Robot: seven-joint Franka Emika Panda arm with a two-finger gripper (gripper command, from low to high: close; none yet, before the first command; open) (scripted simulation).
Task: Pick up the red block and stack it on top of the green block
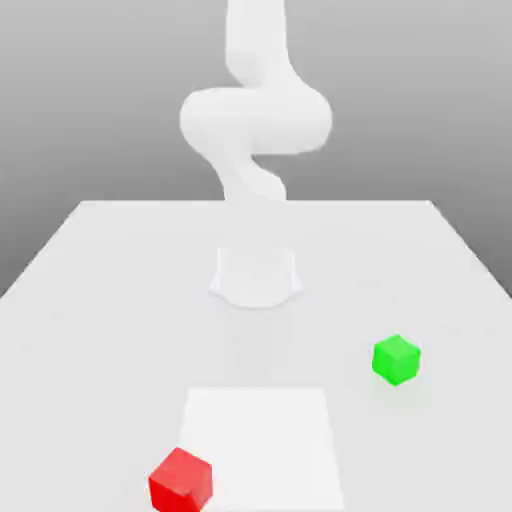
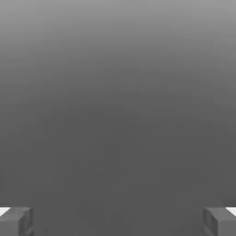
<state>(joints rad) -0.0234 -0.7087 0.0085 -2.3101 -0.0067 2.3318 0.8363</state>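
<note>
One white table (image 1: 100,260) carried everything, with the white arm (image 1: 255,130) rising from its base at the middle. Nearer the camera lay a paler square patch (image 1: 260,440). The green block (image 1: 396,360) sat toward the exterior view's right, well apart from the red block (image 1: 181,480) at the patch's near left corner. The gripper (image 2: 118,221) stood wide open, its fingertips (image 2: 16,221) far apart and holding nothing.
</note>
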